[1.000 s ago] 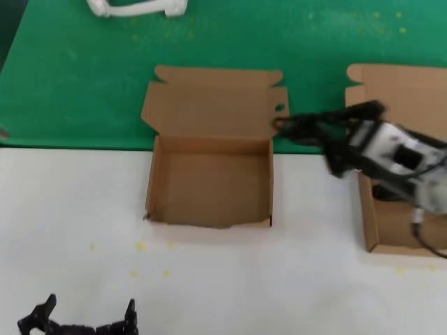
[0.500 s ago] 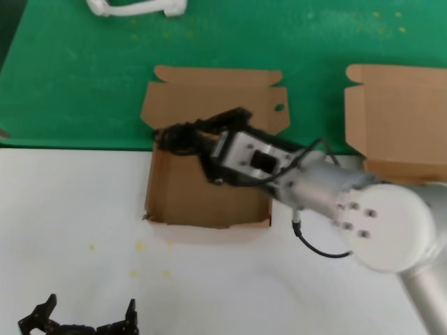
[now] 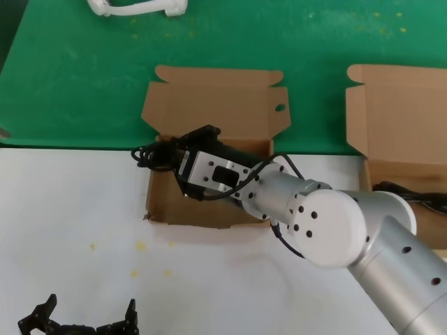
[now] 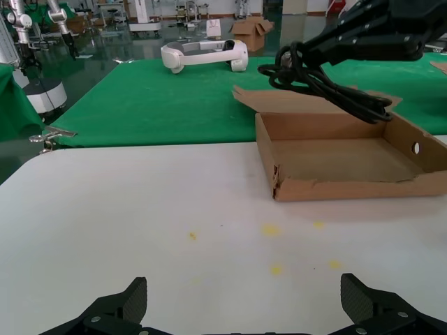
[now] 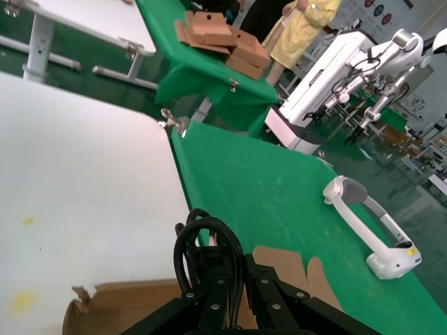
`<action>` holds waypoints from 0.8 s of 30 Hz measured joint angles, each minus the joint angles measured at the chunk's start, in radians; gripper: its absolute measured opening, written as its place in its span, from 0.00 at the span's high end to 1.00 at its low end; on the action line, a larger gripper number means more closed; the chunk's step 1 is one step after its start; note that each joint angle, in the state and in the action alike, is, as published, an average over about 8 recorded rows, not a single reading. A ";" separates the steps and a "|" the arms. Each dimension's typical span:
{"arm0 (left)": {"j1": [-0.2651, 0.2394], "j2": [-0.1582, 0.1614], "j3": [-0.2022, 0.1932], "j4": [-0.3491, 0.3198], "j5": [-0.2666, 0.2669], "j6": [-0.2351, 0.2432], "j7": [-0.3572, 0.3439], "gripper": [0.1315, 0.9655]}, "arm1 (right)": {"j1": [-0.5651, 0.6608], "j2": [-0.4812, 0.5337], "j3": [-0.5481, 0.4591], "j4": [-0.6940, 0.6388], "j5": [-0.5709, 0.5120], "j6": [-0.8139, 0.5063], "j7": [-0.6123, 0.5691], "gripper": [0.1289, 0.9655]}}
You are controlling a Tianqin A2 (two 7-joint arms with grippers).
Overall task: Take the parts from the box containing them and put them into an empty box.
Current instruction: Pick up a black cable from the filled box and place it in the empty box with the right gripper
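Note:
My right gripper (image 3: 172, 158) is shut on a looped black cable (image 3: 149, 155) and holds it above the far left corner of the empty box (image 3: 209, 209), the one with a small round hole (image 3: 279, 107) in its lid flap. The left wrist view shows the cable (image 4: 328, 78) hanging over this box (image 4: 335, 185) from the right gripper (image 4: 370, 38). The right wrist view shows the cable loop (image 5: 206, 241) between the shut fingers (image 5: 216, 300). The box holding parts (image 3: 391, 125) stands at the right, with black cables (image 3: 412, 194) inside. My left gripper (image 3: 77, 322) is open and empty at the near left.
A white plastic piece (image 3: 136, 8) lies on the green mat (image 3: 84, 77) at the far left, and also shows in the left wrist view (image 4: 202, 54) and the right wrist view (image 5: 370, 227). The white table (image 3: 77, 209) bears small yellow specks.
My right arm has carried the cable from above the right box leftward, across the middle box to its far left corner. The left arm has not moved.

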 joint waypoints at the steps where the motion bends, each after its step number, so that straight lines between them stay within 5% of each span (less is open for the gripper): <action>1: 0.000 0.000 0.000 0.000 0.000 0.000 0.000 0.00 | 0.003 -0.001 -0.007 -0.010 0.006 0.008 -0.006 0.94; 9: 0.000 0.000 0.000 0.000 0.000 0.000 0.000 0.00 | -0.005 0.001 -0.001 -0.020 0.000 0.028 -0.038 0.94; 17: 0.000 0.000 0.000 0.000 0.000 0.000 0.000 0.00 | -0.081 0.030 0.085 0.113 -0.088 -0.029 -0.006 0.94; 24: 0.000 0.000 0.000 0.000 0.000 0.000 0.000 0.00 | -0.182 0.083 0.198 0.275 -0.162 -0.096 0.047 0.77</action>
